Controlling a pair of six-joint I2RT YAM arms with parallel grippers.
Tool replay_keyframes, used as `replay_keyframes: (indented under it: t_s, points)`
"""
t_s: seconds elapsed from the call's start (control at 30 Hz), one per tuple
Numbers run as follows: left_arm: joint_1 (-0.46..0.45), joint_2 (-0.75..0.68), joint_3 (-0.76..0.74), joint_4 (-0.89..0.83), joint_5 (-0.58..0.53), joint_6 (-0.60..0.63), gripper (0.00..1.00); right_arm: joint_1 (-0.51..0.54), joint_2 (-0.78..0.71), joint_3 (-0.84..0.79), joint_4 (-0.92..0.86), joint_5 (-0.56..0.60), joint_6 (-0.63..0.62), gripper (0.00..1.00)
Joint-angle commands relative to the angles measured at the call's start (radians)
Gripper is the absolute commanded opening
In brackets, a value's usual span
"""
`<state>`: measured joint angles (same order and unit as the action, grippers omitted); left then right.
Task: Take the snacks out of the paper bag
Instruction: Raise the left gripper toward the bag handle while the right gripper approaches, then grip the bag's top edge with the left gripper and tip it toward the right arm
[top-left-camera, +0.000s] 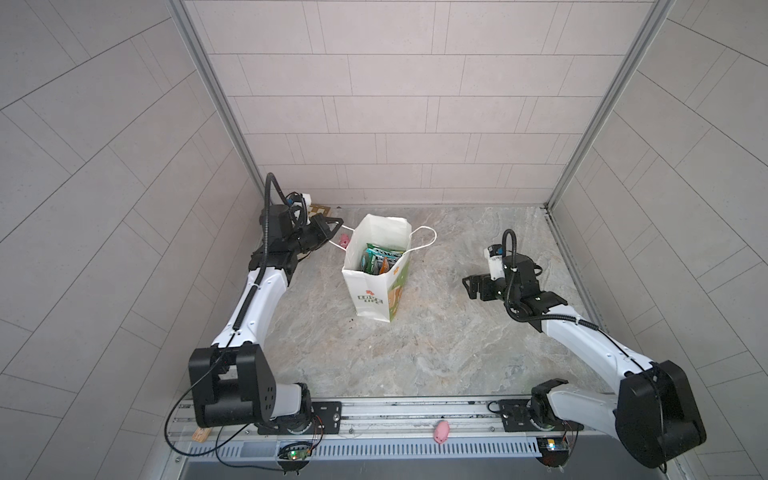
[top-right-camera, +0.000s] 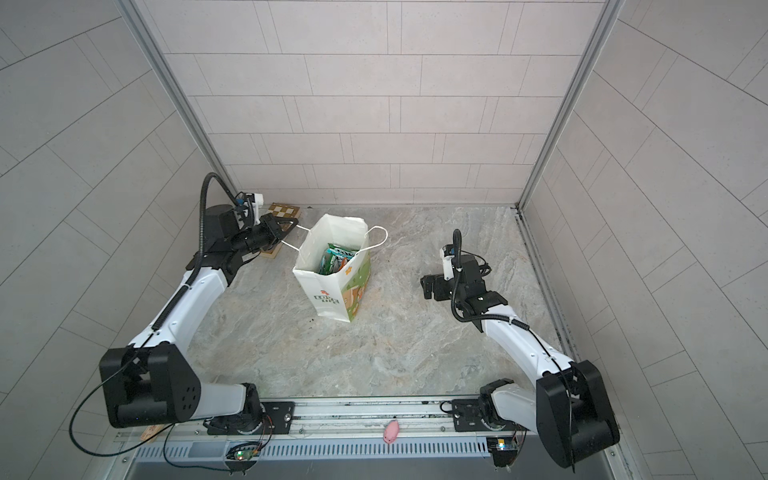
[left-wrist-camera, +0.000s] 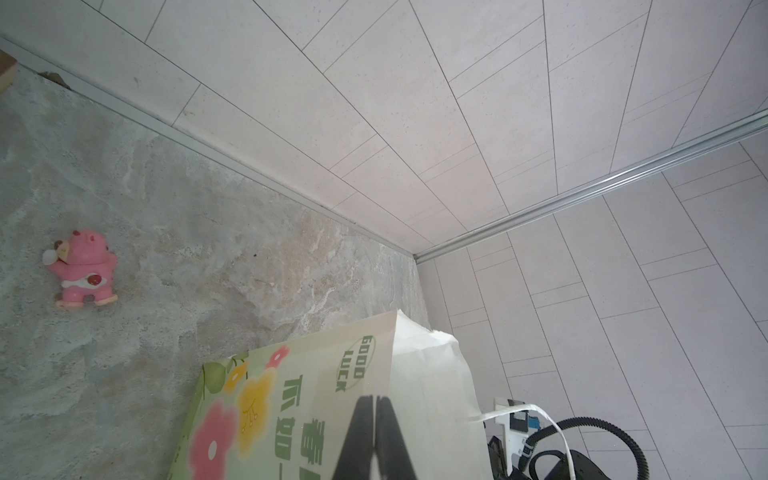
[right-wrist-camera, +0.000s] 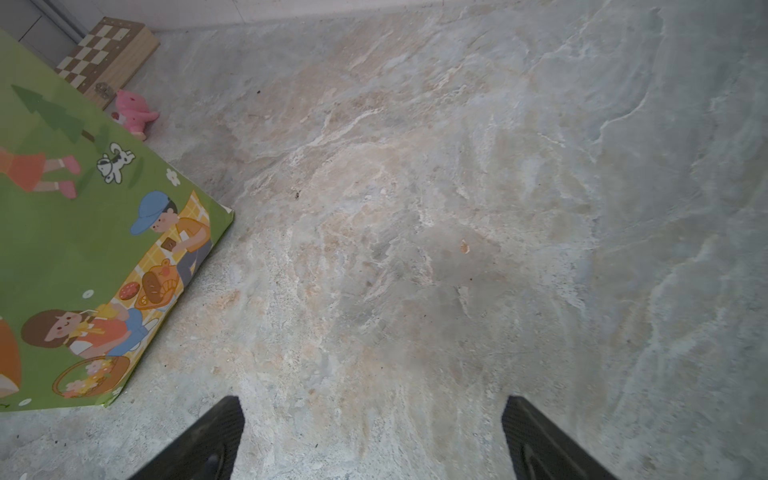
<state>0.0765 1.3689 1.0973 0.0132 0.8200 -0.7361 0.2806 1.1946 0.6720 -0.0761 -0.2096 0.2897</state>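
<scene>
1. Left wrist view: left hand (left-wrist-camera: 376, 401) is pressed together against the paper bag (left-wrist-camera: 291, 395) (cord handle (left-wrist-camera: 519, 410) pinched? cannot tell); tugging could topple the bag.
2. The snacks (top-left-camera: 380, 259) stand inside the bag; the right hand (top-left-camera: 470, 287), jaws apart and well right of the bag, could crush the rim.

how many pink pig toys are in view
2. One pig toy sits beside the paper bag, near the chessboard box; the second pig toy lies on the front rail. Others may be hidden.

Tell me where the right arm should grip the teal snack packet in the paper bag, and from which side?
Probably the upper edge of the teal snack packet, coming straight down through the open mouth of the paper bag. It stands on edge inside, and the bag's walls block any sideways approach.
</scene>
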Motion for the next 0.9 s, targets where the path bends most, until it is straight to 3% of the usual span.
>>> replay_keyframes:
  t_s: [0.0, 0.2, 0.47, 0.87]
  points:
    - [0.005, -0.007, 0.031, 0.006, 0.027, 0.006, 0.0, 0.054, 0.038, 0.027, 0.057, -0.009, 0.04, 0.99]
    - [0.005, 0.007, 0.143, -0.152, 0.003, 0.12, 0.0, 0.152, 0.162, 0.073, 0.173, -0.031, 0.108, 0.91]
    - [0.002, 0.048, 0.282, -0.262, 0.029, 0.218, 0.0, 0.254, 0.401, 0.214, 0.286, -0.109, 0.223, 0.65]
    - [-0.034, 0.126, 0.459, -0.283, 0.052, 0.262, 0.0, 0.359, 0.637, 0.289, 0.482, -0.056, 0.37, 0.55]
